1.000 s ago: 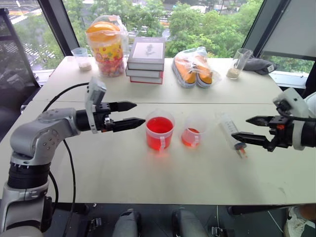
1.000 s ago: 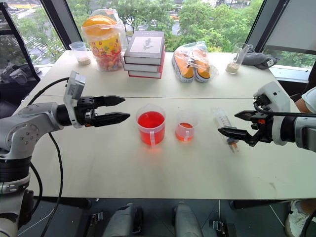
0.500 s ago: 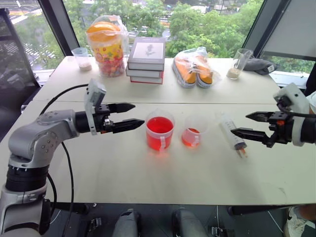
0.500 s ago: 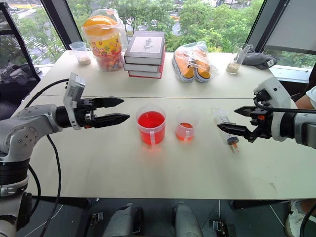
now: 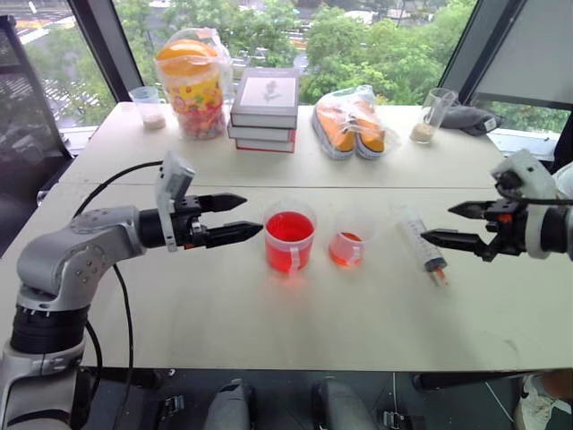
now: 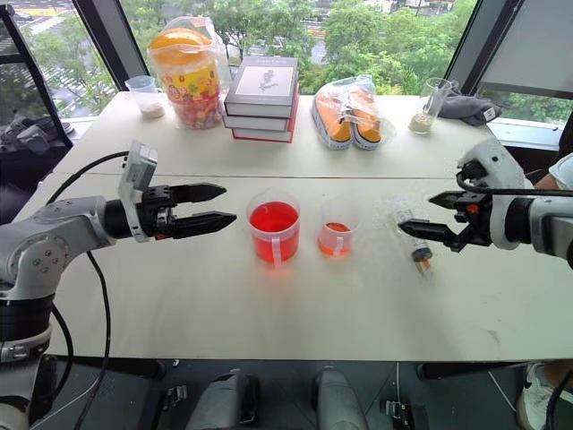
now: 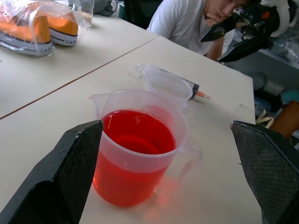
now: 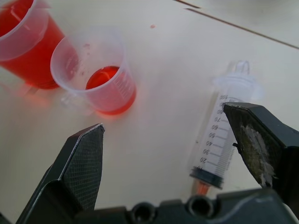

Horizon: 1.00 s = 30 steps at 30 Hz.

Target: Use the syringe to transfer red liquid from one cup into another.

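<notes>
The larger beaker (image 5: 289, 240), about two-thirds full of red liquid (image 5: 289, 229), stands mid-table; the smaller cup (image 5: 346, 240), with a little red liquid at its bottom, is just right of it. The clear syringe (image 5: 419, 238) lies flat on the table right of the small cup, its orange tip (image 5: 438, 276) toward the near edge. My left gripper (image 5: 237, 218) hangs open just left of the beaker, pointing at it, nothing between its fingers. My right gripper (image 5: 448, 224) is open, held above and to the right of the syringe, not touching it. The right wrist view has the syringe (image 8: 223, 145) between the fingers.
Along the far side of the table stand a candy jar (image 5: 192, 82), a stack of books (image 5: 266, 110), bagged orange shoes (image 5: 351, 123) and two cups with beige grains (image 5: 148, 107) (image 5: 431, 116). A seated person (image 7: 187, 21) is beyond the table's right end.
My right gripper has drawn slightly to the right and farther back. The left gripper, cups and syringe stay put.
</notes>
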Each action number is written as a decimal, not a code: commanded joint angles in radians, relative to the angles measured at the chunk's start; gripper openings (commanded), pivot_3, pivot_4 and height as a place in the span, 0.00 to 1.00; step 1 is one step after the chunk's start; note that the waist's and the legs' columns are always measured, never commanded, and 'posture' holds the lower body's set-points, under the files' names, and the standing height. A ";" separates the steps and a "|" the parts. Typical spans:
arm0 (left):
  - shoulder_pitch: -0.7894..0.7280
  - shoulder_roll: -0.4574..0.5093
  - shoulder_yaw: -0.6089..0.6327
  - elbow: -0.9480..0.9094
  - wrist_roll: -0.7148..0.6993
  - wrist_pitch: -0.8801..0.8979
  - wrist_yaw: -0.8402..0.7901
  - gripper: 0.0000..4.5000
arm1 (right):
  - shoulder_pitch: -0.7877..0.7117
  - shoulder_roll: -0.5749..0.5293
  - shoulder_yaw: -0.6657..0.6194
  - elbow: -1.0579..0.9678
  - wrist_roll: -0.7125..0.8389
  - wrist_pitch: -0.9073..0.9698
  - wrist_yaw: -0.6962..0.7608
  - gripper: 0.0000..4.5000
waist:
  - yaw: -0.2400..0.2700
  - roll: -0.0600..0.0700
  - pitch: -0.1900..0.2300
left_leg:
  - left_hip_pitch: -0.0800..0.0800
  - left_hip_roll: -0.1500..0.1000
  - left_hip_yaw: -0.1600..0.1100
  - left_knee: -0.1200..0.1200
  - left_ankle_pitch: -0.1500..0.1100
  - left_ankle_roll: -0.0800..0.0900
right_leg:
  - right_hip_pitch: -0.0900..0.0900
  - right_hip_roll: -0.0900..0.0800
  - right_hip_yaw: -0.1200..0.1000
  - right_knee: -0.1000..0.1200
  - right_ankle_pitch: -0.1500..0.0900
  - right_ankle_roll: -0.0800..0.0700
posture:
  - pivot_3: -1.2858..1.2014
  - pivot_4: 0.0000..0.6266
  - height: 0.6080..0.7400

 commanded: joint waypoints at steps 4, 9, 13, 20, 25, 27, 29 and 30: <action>-0.049 -0.041 -0.024 -0.001 0.022 -0.053 -0.007 1.00 | -0.337 0.012 0.246 0.267 -0.113 0.144 -0.065 0.99 | -0.004 0.000 0.000 | 0.000 0.000 0.000 0.000 0.000 0.000 | 0.000 0.000 0.001 0.000 0.000 0.000 | 0.52 0.24 1.00; -0.077 -0.074 -0.048 0.024 0.044 -0.079 -0.019 1.00 | -0.517 0.058 0.455 0.491 -0.204 0.181 -0.002 0.99 | -0.001 0.000 0.000 | -0.001 0.000 0.001 0.000 0.000 0.000 | -0.002 0.000 0.002 0.000 0.000 -0.001 | 0.52 0.24 1.00; -0.081 -0.082 -0.061 0.029 0.056 -0.090 -0.027 1.00 | -0.614 0.132 0.545 0.667 -0.249 0.192 0.058 0.99 | 0.001 0.000 0.000 | -0.002 0.000 0.003 -0.001 0.000 0.000 | -0.003 0.000 0.001 0.000 0.001 0.002 | 0.52 0.24 1.00; -0.062 -0.091 -0.059 0.002 0.051 -0.083 -0.019 1.00 | -0.734 0.254 0.739 0.962 -0.437 0.022 0.168 0.99 | -0.002 0.000 0.000 | -0.003 0.000 0.003 -0.001 0.000 0.000 | -0.004 0.000 0.001 0.000 0.002 0.003 | 0.52 0.24 1.00; -0.037 -0.094 -0.048 -0.028 0.047 -0.078 0.001 1.00 | -0.789 0.343 0.776 1.187 -0.559 -0.123 0.215 0.99 | -0.002 0.000 0.000 | -0.003 0.000 0.004 -0.001 0.000 0.000 | -0.004 0.000 0.001 0.001 0.002 0.003 | 0.52 0.24 1.00; -0.025 -0.095 -0.039 -0.045 0.041 -0.073 0.014 1.00 | -0.808 0.383 0.778 1.278 -0.605 -0.186 0.221 0.99 | -0.003 0.000 0.000 | -0.003 0.000 0.004 -0.001 0.000 0.000 | -0.004 0.000 0.001 0.001 0.002 0.003 | 0.52 0.24 1.00; -0.016 -0.094 -0.034 -0.058 0.038 -0.071 0.026 1.00 | -0.823 0.410 0.776 1.343 -0.647 -0.235 0.233 0.99 | -0.003 0.000 0.000 | -0.003 0.000 0.004 -0.001 0.000 0.000 | -0.004 0.000 0.001 0.001 0.002 0.003 | 0.52 0.24 1.00; -0.012 -0.094 -0.031 -0.064 0.034 -0.068 0.032 1.00 | -0.831 0.423 0.770 1.372 -0.662 -0.252 0.236 0.99 | -0.003 0.000 0.000 | -0.003 0.000 0.004 -0.001 0.000 0.000 | -0.004 0.000 0.001 0.001 0.002 0.003 | 0.52 0.24 1.00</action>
